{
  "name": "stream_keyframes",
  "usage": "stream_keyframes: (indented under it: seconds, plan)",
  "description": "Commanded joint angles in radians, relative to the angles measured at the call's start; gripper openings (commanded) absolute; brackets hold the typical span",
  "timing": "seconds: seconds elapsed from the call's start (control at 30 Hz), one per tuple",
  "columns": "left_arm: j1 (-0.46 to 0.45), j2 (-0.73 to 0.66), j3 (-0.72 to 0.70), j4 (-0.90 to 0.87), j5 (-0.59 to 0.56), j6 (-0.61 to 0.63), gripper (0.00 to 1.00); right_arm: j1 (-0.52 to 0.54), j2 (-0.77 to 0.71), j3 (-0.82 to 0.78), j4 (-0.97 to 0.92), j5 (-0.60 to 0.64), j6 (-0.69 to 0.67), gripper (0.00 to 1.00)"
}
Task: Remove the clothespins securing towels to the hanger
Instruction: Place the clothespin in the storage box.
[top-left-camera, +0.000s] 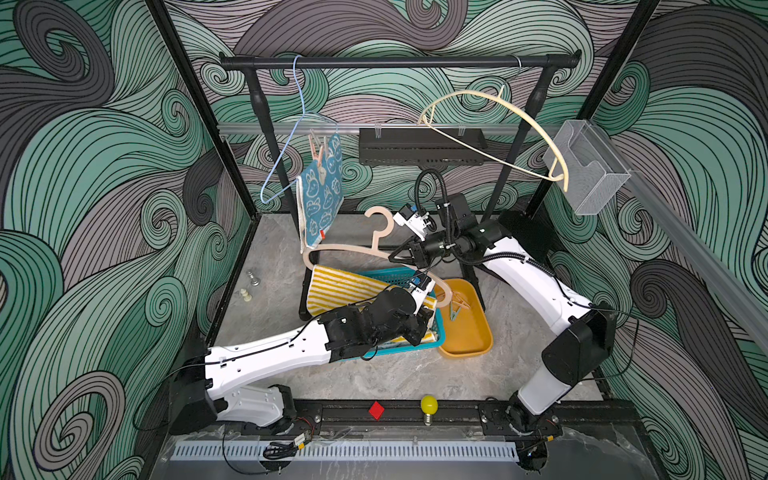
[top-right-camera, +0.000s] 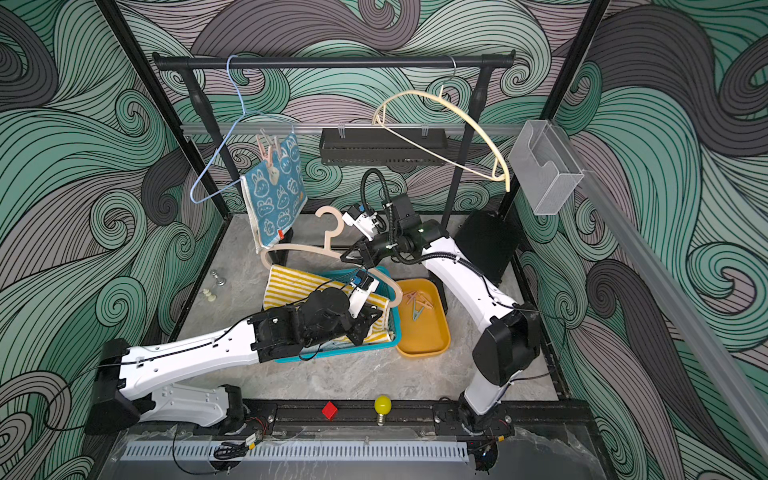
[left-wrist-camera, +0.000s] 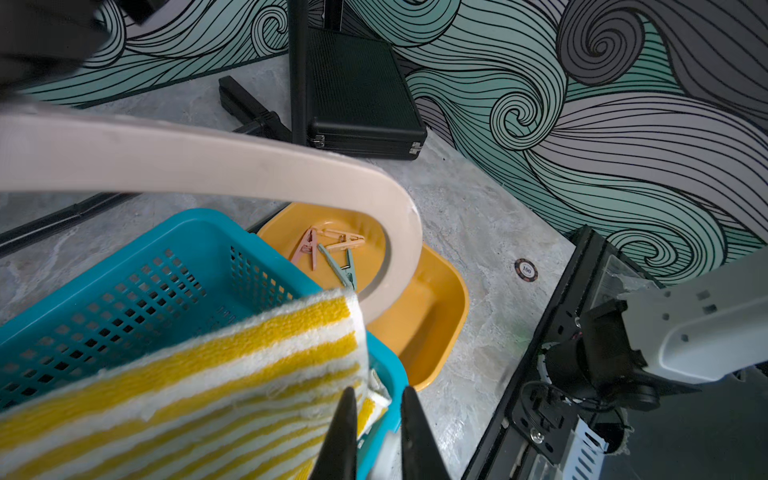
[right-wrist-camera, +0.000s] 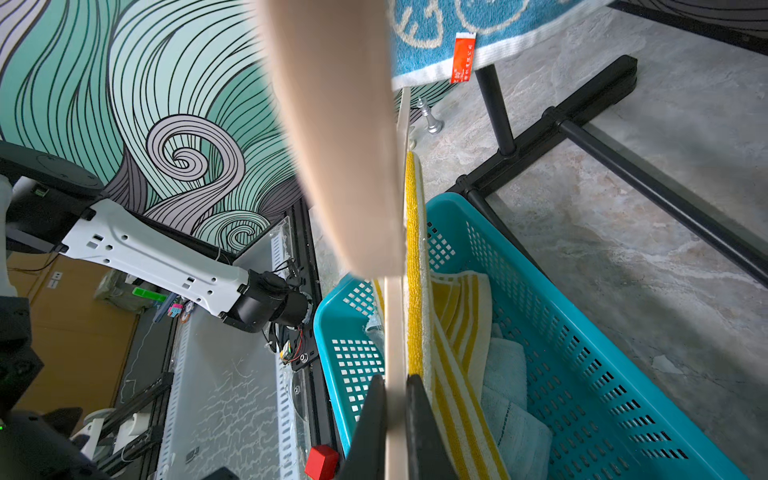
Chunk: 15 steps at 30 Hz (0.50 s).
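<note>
Hanger (top-left-camera: 349, 248) in outstretched right gripper (top-left-camera: 394, 258)

Clothespins (left-wrist-camera: 309, 249) in tray (left-wrist-camera: 428, 324), right of basket (left-wrist-camera: 124, 299); towel (left-wrist-camera: 187, 386) seemingly draped from hanger (left-wrist-camera: 208, 162) into basket.

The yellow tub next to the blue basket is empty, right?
Not quite: it is not empty. The yellow tub next to the blue basket has loose clothespins lying in it: pink, peach and teal. The left wrist view shows them clearly.
</note>
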Motion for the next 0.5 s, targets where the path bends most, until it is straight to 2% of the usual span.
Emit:
stream_keyframes:
  seconds: [0.0, 0.47]
  plan:
    - [-0.017, 0.034, 0.045, 0.083, -0.016, -0.017, 0.0, -0.012, -0.021, -0.01, 0.039, -0.017, -0.005, 0.0]
    - [-0.029, 0.193, 0.064, 0.23, -0.004, -0.062, 0.0, -0.024, -0.012, -0.004, 0.038, -0.042, -0.005, 0.0]
